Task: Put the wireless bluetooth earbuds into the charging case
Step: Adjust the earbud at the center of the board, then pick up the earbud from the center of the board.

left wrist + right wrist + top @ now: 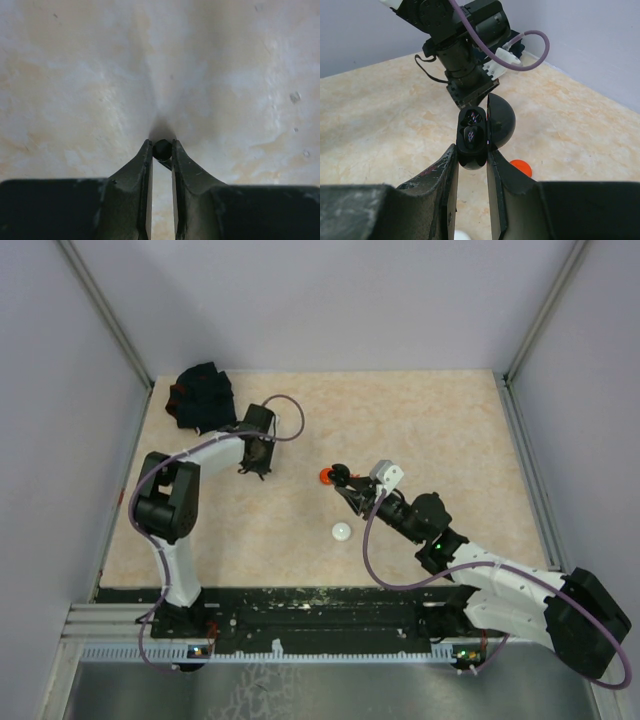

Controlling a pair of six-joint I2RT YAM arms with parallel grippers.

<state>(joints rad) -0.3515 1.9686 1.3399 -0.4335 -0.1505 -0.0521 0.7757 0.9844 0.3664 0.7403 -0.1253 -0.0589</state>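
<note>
My left gripper (161, 146) is shut on a tiny black earbud (162, 150), pinched at the fingertips just above the table. In the top view it (255, 468) points down at the back left. My right gripper (472, 152) is shut on the black charging case (471, 136) and holds it above the table with its round lid (501, 122) swung open to the right. Two dark wells show inside the case; I cannot tell whether an earbud sits in either. In the top view the right gripper (345, 484) is at mid-table. No red or white earbuds show.
A red round disc (327, 476) lies by the right gripper's tip and shows in the right wrist view (521, 167). A white round disc (342, 531) lies nearer the front. A black fabric bundle (200, 395) sits in the back left corner. Walls surround the table.
</note>
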